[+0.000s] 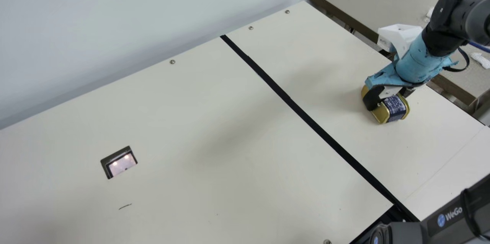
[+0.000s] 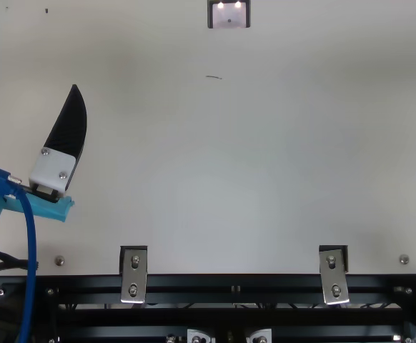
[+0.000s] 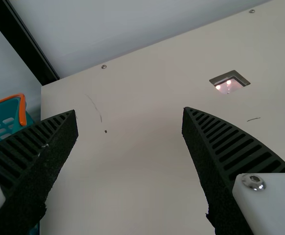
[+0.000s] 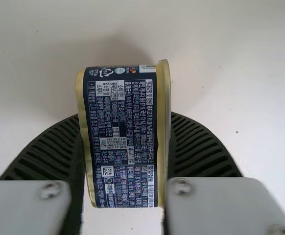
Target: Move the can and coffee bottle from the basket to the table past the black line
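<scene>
Across the cream bench (image 1: pixel 229 121) runs the black line (image 1: pixel 291 99). Beside the bench is part of a teal basket (image 3: pixel 0 125) with orange trim. The left claw (image 2: pixel 32 71) stands wide open. The right claw (image 1: pixel 388 100) grips the blue-and-gold can (image 1: pixel 395 107) past the line; whether the can touches the bench, I cannot tell.

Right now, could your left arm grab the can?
Probably not. The can is held between the fingers of my right gripper, past the black line, and my open left gripper is well off to the left.
</scene>
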Available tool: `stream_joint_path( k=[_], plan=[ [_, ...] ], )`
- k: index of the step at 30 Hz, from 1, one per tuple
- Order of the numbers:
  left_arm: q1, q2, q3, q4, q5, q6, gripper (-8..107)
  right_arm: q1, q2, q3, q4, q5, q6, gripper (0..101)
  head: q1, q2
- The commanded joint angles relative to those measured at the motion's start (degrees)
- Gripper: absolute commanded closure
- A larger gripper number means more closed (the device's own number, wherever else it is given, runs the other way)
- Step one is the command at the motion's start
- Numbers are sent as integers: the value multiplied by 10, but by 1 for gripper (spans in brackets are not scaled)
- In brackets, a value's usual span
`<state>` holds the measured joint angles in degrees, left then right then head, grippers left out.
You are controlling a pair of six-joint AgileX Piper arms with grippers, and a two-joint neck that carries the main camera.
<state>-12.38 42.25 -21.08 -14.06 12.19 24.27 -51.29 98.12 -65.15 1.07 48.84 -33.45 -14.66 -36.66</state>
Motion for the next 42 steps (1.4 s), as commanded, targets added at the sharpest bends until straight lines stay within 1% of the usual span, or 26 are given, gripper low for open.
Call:
stream_joint_path(
  k=[1, 5, 9, 12, 14, 17, 21, 26, 27, 32, 35, 38, 42],
  plan=[
    [0, 0, 0, 0, 0, 0, 9, -1, -5, 3, 3, -1, -2, 0, -6, -10],
    [0, 0, 0, 0, 0, 0, 9, 2, -29, 6, 5, -11, -8, 0, -6, -10],
    [0, 0, 0, 0, 0, 0, 9, 10, -66, 3, 15, -17, -20, 0, -6, -10],
    [0, 0, 0, 0, 0, 0, 9, 18, -99, -1, 37, -12, -33, 0, -6, -10],
    [0, 0, 0, 0, 0, 0, 9, 24, -121, -7, 66, 2, -42, 0, -6, -10],
    [0, 0, 0, 0, 0, 0, 9, 29, -152, -17, 120, 39, -55, 0, -6, -10],
    [0, 0, 0, 0, 0, 0, 9, 29, -188, -30, 204, 113, -62, 0, -6, -10],
    [0, 0, 0, 0, 0, 0, 9, 25, -232, -33, 287, 203, -56, 0, -6, -10],
    [0, 0, 0, 0, 0, 0, 9, 29, -239, -25, 301, 211, -53, 0, -6, -10],
    [0, 0, 0, 0, 0, 0, 9, 88, -270, 39, 365, 211, -19, 0, -6, -10],
    [0, 0, 0, 0, 0, 0, 9, 129, -289, 71, 397, 211, 6, 0, -6, -10],
    [0, 0, 0, 0, 0, 0, 9, 169, -310, 96, 428, 211, 31, 0, -6, -10],
    [0, 0, 0, 0, 0, 0, 9, 221, -345, 119, 465, 211, 68, 0, -6, -10]
  ],
)
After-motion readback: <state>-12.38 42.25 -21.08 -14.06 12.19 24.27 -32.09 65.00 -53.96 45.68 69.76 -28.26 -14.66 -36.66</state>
